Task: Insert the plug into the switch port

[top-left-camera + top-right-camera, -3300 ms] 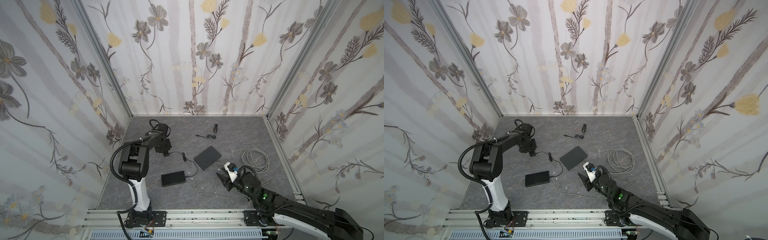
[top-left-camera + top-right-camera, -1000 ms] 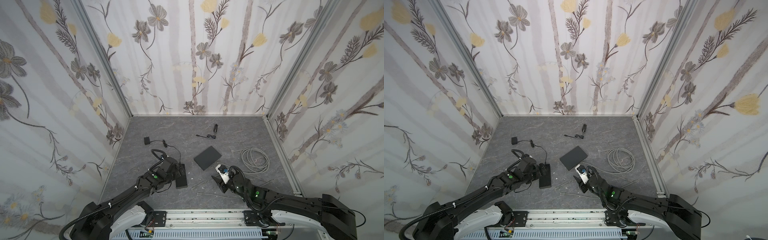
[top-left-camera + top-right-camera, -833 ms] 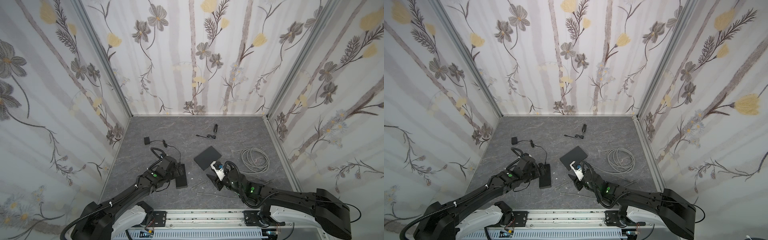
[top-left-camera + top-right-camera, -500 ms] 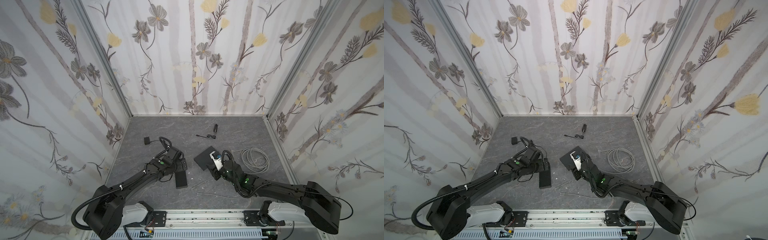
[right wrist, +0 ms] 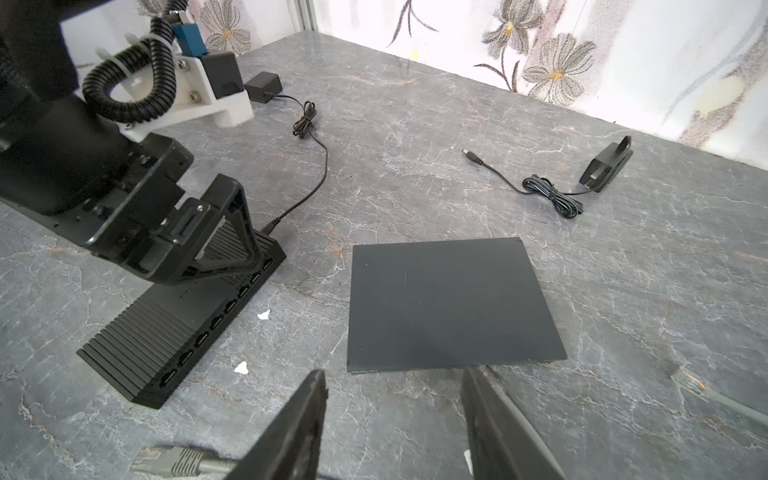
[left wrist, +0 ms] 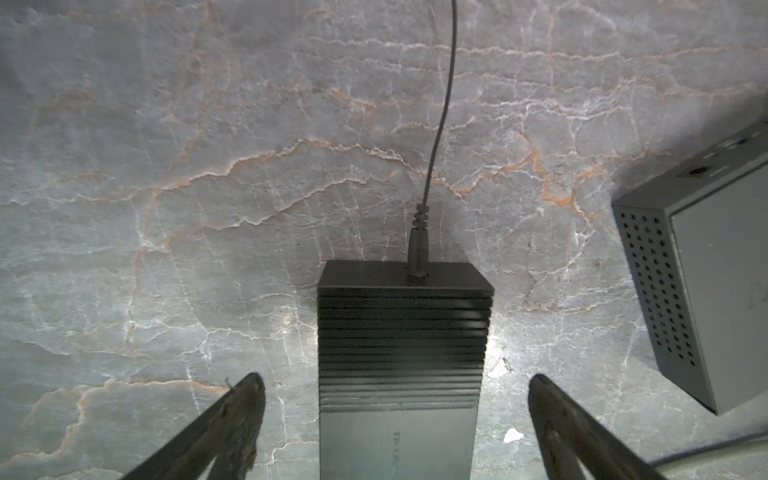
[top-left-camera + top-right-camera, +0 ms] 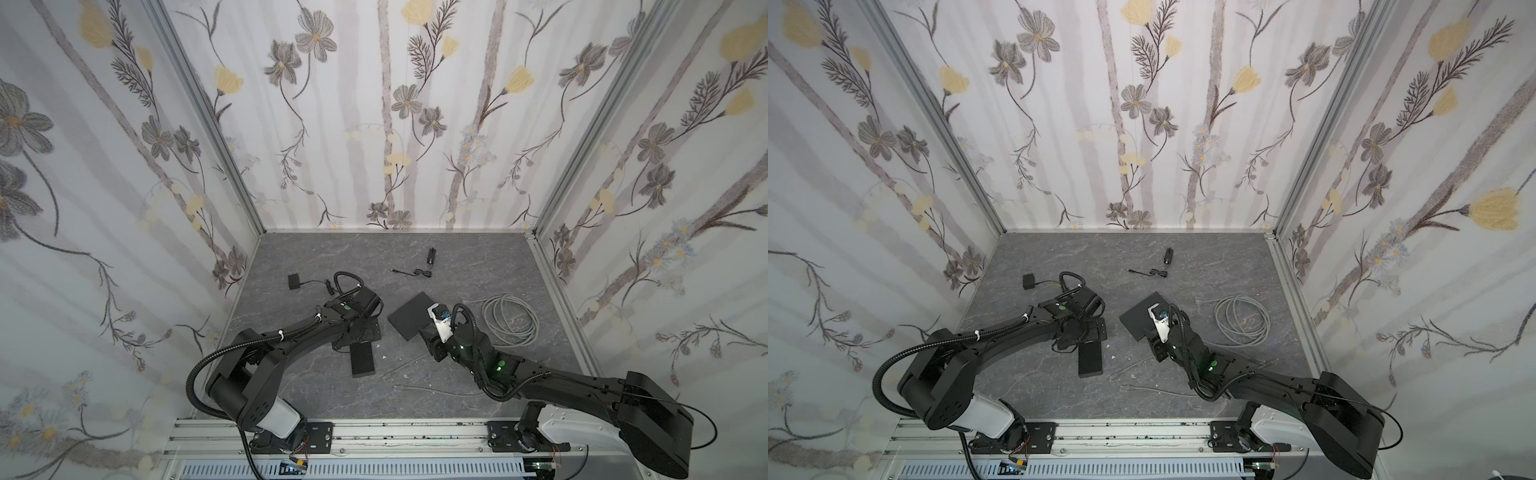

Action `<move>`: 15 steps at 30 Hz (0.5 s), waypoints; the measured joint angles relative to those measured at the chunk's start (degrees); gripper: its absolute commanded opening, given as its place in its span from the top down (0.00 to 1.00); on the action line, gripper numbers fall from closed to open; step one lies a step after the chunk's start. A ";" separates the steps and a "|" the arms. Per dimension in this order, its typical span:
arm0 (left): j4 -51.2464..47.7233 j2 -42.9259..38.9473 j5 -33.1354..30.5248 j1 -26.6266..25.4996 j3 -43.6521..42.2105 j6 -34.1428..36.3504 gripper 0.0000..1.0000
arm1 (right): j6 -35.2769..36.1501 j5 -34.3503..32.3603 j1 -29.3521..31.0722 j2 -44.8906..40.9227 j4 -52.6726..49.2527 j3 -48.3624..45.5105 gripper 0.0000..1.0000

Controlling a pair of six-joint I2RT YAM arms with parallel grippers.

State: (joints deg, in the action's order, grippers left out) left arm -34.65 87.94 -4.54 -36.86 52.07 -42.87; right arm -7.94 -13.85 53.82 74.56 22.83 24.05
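The black ribbed switch [image 7: 362, 361] [image 5: 166, 340] lies on the grey floor, its row of ports [image 5: 216, 320] on the long side facing the right arm. A black barrel plug [image 6: 417, 249] [image 5: 270, 226] on a thin cable sits in the socket on the switch's far end face. My left gripper [image 6: 395, 380] [image 7: 359, 330] is open and hangs low over that end, one finger on each side of the switch, touching neither side. My right gripper [image 5: 394, 374] [image 7: 426, 336] is open and empty at the near edge of a flat black box [image 5: 449, 299].
The plugged cable runs to a black adapter [image 7: 294, 281] at the back left. A second adapter [image 7: 432, 254] with its own loose barrel plug [image 5: 469, 154] lies further back. A grey network cable coil [image 7: 509, 318] sits right; its connectors [image 5: 688, 380] [image 5: 166, 459] lie near my right gripper.
My left gripper has slid along the switch to its far end and opened slightly wider. My right gripper has moved back to the flat black box while opening wider. The switch has been turned and shifted right.
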 measured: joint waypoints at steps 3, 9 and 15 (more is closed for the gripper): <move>-0.28 1.95 0.00 -0.46 0.02 0.46 0.00 | 0.07 -1.77 1.68 -0.52 -0.02 -0.02 0.45; 0.22 4.09 -0.15 -0.55 -1.57 0.83 0.05 | 1.64 -6.01 5.29 0.26 -0.50 0.72 0.46; 1.46 4.07 -0.66 0.17 -2.51 0.96 0.18 | 2.99 -9.62 6.51 1.25 -2.40 1.38 0.47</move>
State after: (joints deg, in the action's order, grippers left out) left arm -33.19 92.01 -5.19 -36.69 49.56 -41.91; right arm -4.95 -23.46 60.34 75.81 20.43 25.43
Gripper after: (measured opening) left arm 0.867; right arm 0.535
